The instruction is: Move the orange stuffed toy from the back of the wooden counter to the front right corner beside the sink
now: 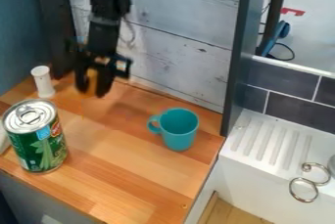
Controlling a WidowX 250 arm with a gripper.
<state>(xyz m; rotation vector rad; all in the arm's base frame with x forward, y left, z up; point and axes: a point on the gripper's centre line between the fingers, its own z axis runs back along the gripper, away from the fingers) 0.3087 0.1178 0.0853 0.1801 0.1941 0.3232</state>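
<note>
"What've we got, L to R?"

"Tall green-and-silver metal can w/ pull-tab lid (36, 136), smooth, ribbed up top, printed label. Upright on its flat base, so prob. stable. Behind it, small white cylinder w/ wider cap (43, 81), matte, prob. plastic, also upright."

"And the claw?"

"Black two-finger gripper (93, 90) hangs over the back of the smooth, striped wood counter (121, 174), near the rough white plank wall (177, 47). We see it pinching a small orange object (91, 78), one finger per side, prob. so it can't slip out. Exact shape + material: can't tell."

"Further R?"

"Round teal mug (179, 131), plain finish, mouth up, handle twd the claw side. Then glossy white ridged drainboard (267, 142), grooves prob. for runoff, and shiny curled metal rings (292, 190) at its front edge."
</note>
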